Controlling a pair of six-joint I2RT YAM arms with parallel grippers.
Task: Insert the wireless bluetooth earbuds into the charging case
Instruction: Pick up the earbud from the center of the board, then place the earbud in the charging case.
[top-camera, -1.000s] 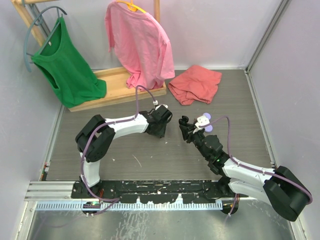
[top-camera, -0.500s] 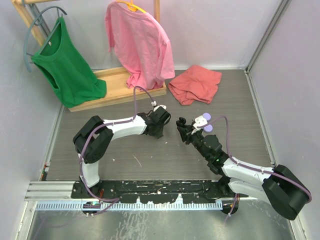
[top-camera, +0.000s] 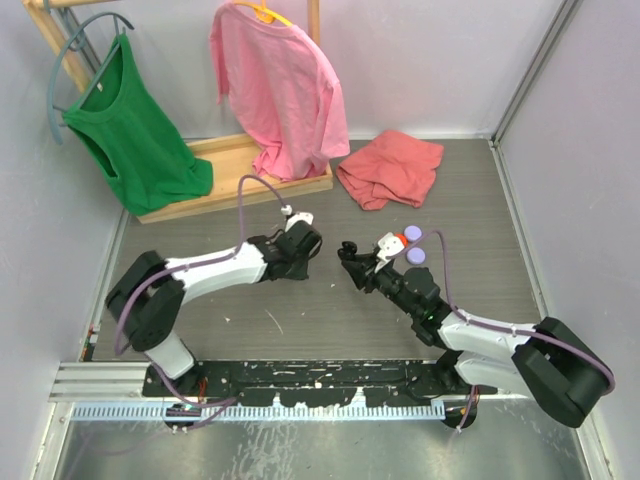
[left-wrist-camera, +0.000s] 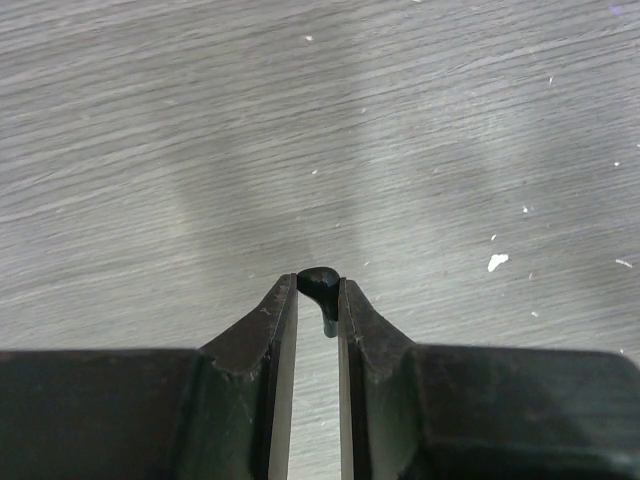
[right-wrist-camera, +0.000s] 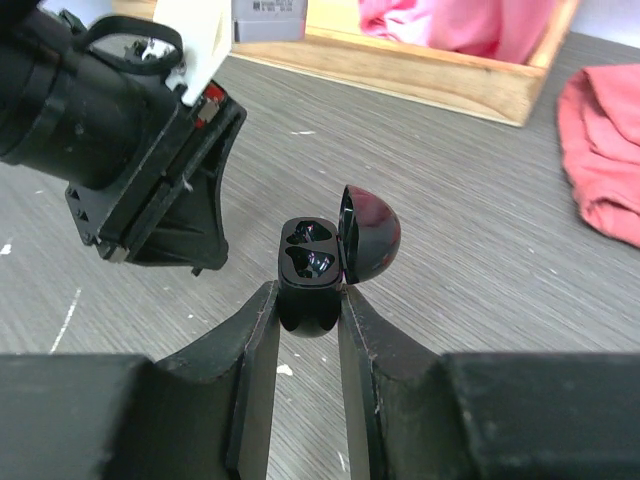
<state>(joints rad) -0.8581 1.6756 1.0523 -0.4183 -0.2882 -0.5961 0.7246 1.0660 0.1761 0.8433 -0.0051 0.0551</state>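
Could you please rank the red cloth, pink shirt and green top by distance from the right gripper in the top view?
1. Red cloth, just beyond the right gripper.
2. Pink shirt, hanging back-left.
3. Green top, far left.

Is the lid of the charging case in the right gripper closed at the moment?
No: the lid of the black charging case held in the right gripper stands flipped open, exposing both earbud wells.

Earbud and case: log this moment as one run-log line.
left gripper: shut on black earbud | right gripper: shut on charging case | lid: open | black earbud: not yet in charging case
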